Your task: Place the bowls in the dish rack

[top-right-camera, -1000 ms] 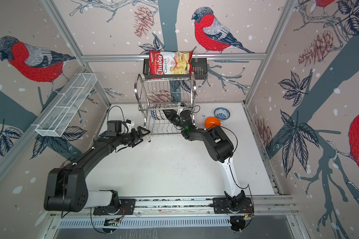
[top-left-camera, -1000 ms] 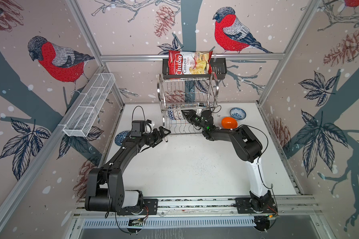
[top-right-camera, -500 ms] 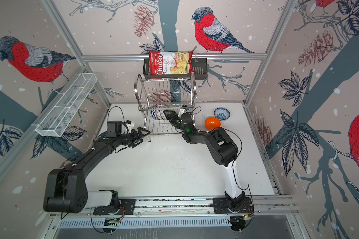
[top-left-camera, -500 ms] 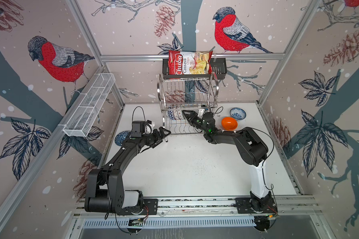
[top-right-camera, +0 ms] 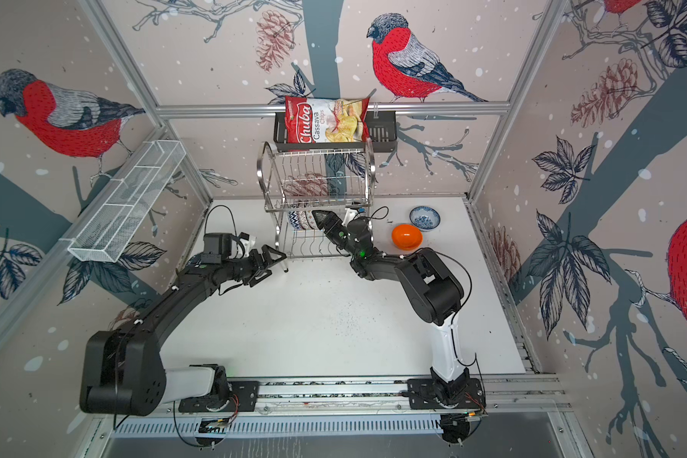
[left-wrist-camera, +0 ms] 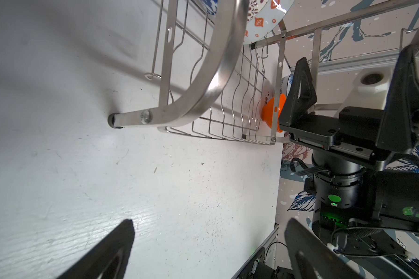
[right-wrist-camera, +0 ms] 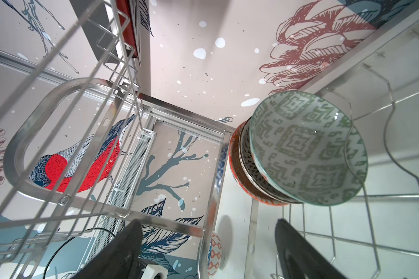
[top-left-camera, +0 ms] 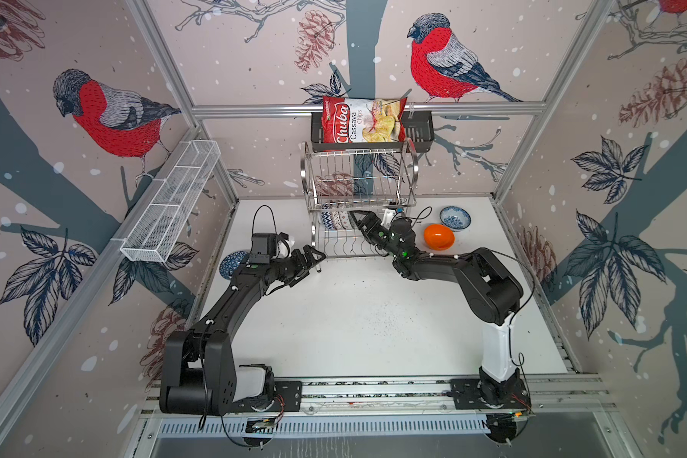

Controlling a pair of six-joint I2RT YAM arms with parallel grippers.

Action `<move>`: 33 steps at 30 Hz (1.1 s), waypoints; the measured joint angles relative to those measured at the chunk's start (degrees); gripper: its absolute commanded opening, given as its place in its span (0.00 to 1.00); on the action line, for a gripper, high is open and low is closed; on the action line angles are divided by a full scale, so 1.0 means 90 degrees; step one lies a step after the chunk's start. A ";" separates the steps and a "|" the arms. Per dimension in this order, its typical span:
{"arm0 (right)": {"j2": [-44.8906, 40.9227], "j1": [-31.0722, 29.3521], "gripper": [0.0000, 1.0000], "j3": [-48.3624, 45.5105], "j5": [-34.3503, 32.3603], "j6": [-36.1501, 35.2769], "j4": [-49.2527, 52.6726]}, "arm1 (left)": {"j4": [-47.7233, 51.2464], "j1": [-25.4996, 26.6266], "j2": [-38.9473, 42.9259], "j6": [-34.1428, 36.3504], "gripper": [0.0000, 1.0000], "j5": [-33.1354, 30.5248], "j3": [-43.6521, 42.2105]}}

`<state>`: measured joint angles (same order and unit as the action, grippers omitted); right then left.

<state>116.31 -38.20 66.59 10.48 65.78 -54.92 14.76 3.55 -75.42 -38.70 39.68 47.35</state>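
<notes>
nested bowls (right-wrist-camera: pixel 305 149) in dish rack (right-wrist-camera: pixel 213 193), gripper (right-wrist-camera: pixel 207 223) spread

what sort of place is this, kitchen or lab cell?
Most likely a lab test cell, not a kitchen: an aluminium frame with bird-print wall panels boxes in a white table, the left arm and right arm are bolted to a front rail, and the steel dish rack looks like a prop.

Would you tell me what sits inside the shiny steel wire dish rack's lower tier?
Nested on edge in the steel wire dish rack: a grey-green patterned bowl in front, then a black-zigzag bowl and an orange-patterned bowl. Both show only rims; anything beyond is covered.
</notes>
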 measured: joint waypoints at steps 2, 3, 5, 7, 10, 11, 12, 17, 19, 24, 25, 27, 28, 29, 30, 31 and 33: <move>-0.0080 -0.0012 0.89 -0.0170 0.0000 0.0012 0.0002 | 0.0051 0.0000 -0.0012 0.0017 0.97 -0.0095 0.0056; -0.0126 -0.0022 0.89 -0.0243 0.0000 0.0012 0.0005 | 0.0075 0.0000 -0.0024 0.0017 0.97 -0.0107 0.0063; -0.0267 -0.0044 1.00 -0.0432 0.0002 0.0012 0.0007 | 0.0143 0.0000 -0.0053 0.0015 0.97 -0.0155 0.0092; -0.0415 -0.0058 1.00 -0.0573 -0.0002 -0.0056 0.0041 | 0.0197 0.0000 -0.0078 0.0015 0.97 -0.0228 0.0170; -0.0687 -0.0087 1.00 -0.0658 -0.0044 -0.0284 0.0330 | 0.0243 0.0000 -0.0107 0.0017 0.97 -0.0262 0.0304; -0.0777 -0.0102 1.00 -0.0658 -0.0044 -0.0374 0.0420 | 0.0250 0.0000 -0.0109 0.0017 0.97 -0.0262 0.0345; -0.0862 -0.0117 1.00 -0.0651 -0.0041 -0.0495 0.0537 | 0.0253 0.0000 -0.0112 0.0017 0.97 -0.0265 0.0384; -0.1190 -0.0189 0.99 -0.0478 -0.0049 -0.1076 0.1423 | 0.0267 0.0000 -0.0061 0.0027 0.97 -0.0403 0.0546; -0.1294 -0.0233 0.99 -0.0420 -0.0051 -0.1350 0.1868 | 0.0272 0.0000 -0.0010 0.0022 0.97 -0.0471 0.0563; -0.1685 -0.0318 1.00 -0.0403 -0.0012 -0.2038 0.2761 | 0.0277 -0.0007 0.0029 -0.0010 0.97 -0.0775 0.0566; -0.1800 -0.0330 0.99 -0.0442 -0.0019 -0.2178 0.2895 | 0.0296 -0.0017 0.0029 -0.0032 0.97 -0.0833 0.0573; -0.2057 -0.0340 1.00 -0.0585 -0.0017 -0.2387 0.3152 | 0.0425 -0.0049 0.0029 -0.0032 0.97 -0.0959 0.0619; -0.2191 -0.0342 0.99 -0.0680 -0.0017 -0.2494 0.3271 | 0.0476 -0.0063 0.0029 -0.0036 0.97 -0.1044 0.0648; -0.2293 -0.0342 1.00 -0.0755 -0.0017 -0.2533 0.3351 | 0.0510 -0.0075 0.0029 -0.0046 0.97 -0.1105 0.0670; -0.2424 -0.0342 1.00 -0.0869 -0.0024 -0.2647 0.3429 | 0.0551 -0.0080 0.0029 -0.0051 0.97 -0.1144 0.0685; -0.2548 -0.0342 0.99 -0.0979 -0.0029 -0.2684 0.3509 | 0.0602 -0.0085 0.0027 -0.0058 0.97 -0.1192 0.0699; -0.2744 -0.0345 1.00 -0.1137 -0.0058 -0.2829 0.3691 | 0.0738 -0.0092 -0.0017 -0.0109 0.97 -0.1263 0.0777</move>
<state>91.61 -41.30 56.36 9.96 40.32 -21.69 21.41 2.72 -75.57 -39.68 28.32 54.35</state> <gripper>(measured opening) 0.994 0.973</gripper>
